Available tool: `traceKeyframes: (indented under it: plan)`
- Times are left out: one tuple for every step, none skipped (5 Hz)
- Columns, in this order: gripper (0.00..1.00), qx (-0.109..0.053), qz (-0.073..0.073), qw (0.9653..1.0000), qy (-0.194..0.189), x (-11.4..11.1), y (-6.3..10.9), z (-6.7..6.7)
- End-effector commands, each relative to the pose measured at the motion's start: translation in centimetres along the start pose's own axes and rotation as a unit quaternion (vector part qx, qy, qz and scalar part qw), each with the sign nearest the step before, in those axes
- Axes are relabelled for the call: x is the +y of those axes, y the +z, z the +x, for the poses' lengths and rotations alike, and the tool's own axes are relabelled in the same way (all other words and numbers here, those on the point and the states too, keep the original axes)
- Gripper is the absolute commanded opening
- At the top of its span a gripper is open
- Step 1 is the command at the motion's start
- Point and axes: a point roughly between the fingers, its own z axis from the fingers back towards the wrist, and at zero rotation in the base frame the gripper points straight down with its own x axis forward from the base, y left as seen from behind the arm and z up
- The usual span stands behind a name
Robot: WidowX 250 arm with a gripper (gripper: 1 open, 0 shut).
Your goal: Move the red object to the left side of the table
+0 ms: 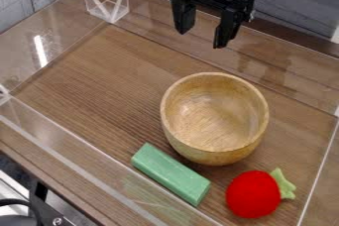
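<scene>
from where i stand, the gripper (207, 30) hangs over the far part of the bench (93, 71), its black fingers spread wide apart with nothing between them. the red toy (252, 194) sits right down at the near edge, in the corner of the view to the right of the green block (171, 174), its pale leafy tip (284, 182) pointing off toward the right side of the picture. so what matters is this: the toy lies on the near side of the bowl (215, 118) and a bit over to the picture's right, while the gripper is on the far side, with the whole wooden bowl in the way. i'd say the arm has to travel over or around that bowl before it can drop down on the toy, and going low and straight could knock the rim. the toy looks roundish, so no long side seems to decide the grip, though the leaves might be worth keeping out of the fingers. it looks soft, and i'd guess it squeezes a little. nothing of the job is done yet, by my reckoning; reaching the toy comes first.
</scene>
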Motion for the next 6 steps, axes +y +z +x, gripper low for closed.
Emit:
traceKeyframes:
  plan:
    - [1.0, 0.017, -0.003, 0.999, -0.04, -0.5, -1.0, -0.8]
    - [1.0, 0.028, -0.005, 0.986, -0.164, -2.5, -2.5, -2.2]
    - [1.0, 0.015, 0.002, 0.958, -0.286, -5.1, -3.3, -4.2]
    - [1.0, 0.001, 0.009, 0.9148, -0.404, -8.0, -4.2, -5.8]
    - [1.0, -0.024, 0.015, 0.8816, -0.471, -10.4, -4.8, -8.0]
    - [1.0, -0.04, 0.012, 0.8546, -0.518, -11.7, -5.8, -9.9]
